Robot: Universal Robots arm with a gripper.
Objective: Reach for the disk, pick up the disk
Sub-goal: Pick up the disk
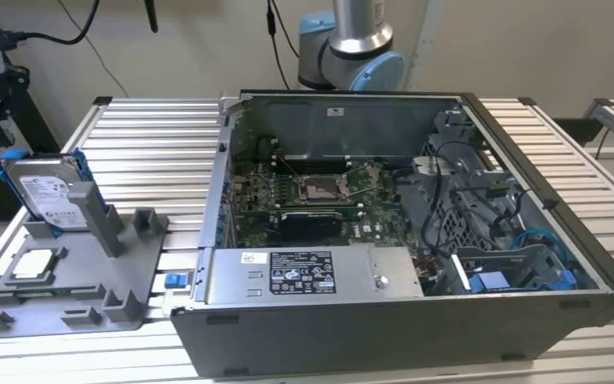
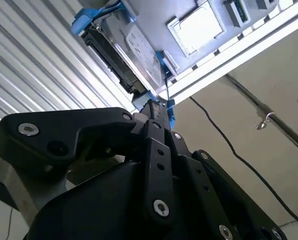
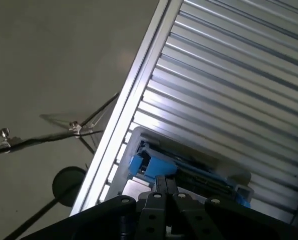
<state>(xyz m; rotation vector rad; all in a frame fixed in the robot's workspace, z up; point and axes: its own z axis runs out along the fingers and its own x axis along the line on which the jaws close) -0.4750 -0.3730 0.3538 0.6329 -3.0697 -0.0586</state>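
The robot's hand [image 2: 156,107] is hovering right at the disk [image 2: 131,55]; how far open it is, I cannot tell. The disk is standing upright in a grey holder [image 1: 105,256] on the counter [image 1: 147,136], probably to leave its edges free for grasping.

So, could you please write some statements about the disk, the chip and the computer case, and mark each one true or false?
1. The disk stands upright in the grey holder. True.
2. The disk is inside the computer case. False: it is outside, to the exterior view's left of the case.
3. The square chip lies flat on the holder. True.
4. A cover closes the case. False: it is open, and the motherboard shows.
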